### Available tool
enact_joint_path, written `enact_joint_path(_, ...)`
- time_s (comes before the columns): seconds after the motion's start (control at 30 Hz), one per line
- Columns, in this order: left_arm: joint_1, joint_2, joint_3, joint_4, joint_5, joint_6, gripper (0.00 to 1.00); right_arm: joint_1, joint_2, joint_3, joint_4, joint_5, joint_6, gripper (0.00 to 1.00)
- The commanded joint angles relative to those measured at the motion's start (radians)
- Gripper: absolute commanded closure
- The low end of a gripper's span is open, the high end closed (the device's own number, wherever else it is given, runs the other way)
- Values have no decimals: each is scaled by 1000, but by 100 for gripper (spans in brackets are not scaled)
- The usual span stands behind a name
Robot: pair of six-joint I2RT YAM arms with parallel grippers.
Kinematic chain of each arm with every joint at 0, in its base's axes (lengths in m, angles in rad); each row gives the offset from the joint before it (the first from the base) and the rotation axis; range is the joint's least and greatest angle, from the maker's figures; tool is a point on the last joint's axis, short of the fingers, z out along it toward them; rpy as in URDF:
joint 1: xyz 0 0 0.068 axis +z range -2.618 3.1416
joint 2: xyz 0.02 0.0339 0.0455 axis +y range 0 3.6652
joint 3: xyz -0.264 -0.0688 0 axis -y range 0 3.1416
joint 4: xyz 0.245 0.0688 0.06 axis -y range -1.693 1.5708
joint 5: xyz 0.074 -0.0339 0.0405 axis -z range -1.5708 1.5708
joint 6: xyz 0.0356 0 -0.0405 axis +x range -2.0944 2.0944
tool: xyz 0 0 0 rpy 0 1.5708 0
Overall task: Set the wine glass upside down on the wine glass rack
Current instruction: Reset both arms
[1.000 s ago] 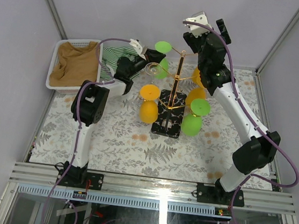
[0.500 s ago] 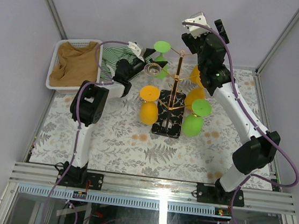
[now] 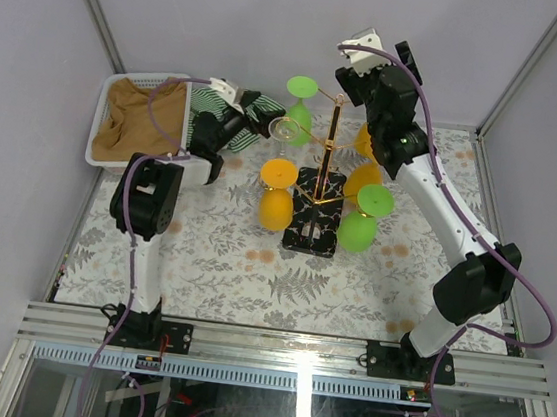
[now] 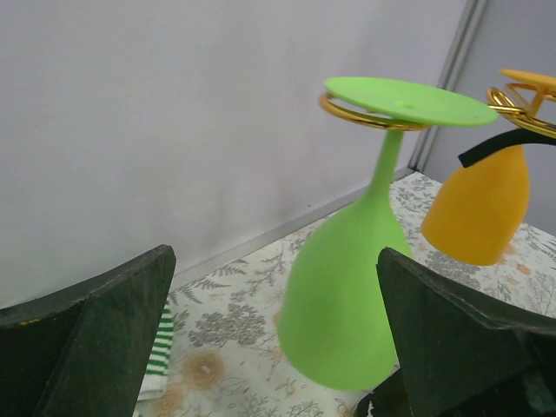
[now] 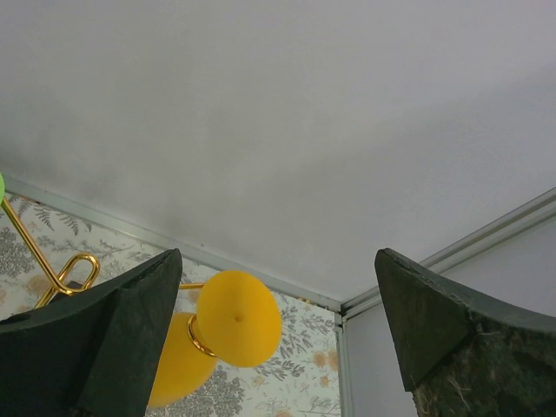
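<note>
**A:** Looking for the clear wine glass (image 3: pixel 285 129): from above it seems to hang foot-up on a left hook of the wine glass rack (image 3: pixel 334 124), just beside the green glass (image 4: pixel 343 313). It shows only faintly, so I can't vouch for how it is seated.

**B:** How would it handle?

**A:** Light, I judge, and stiff, smooth and slippery, with a thin stem that looks breakable. Take it at the stem near the foot, or gently round the bowl.

**B:** And the left tool (image 4: pixel 274 256)?

**A:** Its fingers are wide apart, holding nothing and touching nothing, just short of the rack over the desk (image 3: pixel 212 261).

**B:** The right tool (image 5: pixel 278 256)?

**A:** Equally wide and empty, up high by the top of the post, with an orange glass (image 5: pixel 234 317) below it.
</note>
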Motion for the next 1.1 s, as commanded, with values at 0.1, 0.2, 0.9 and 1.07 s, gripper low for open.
enact_joint_path(0.1,54,-134,-94,-35,-68,33,0,-6,-59,3,-3,24,39,1)
enact_joint_path(0.2,78,-198,-84,-220,-179,42,0,-9,-51,17,-33,43,79,1)
enact_joint_path(0.9,99,-367,324,-1074,-507,204,0,-409,174,431,-315,-262,502,1)
enact_joint_path(1.07,99,-402,319,-1075,-550,205,0,-466,145,362,-284,-247,496,1)
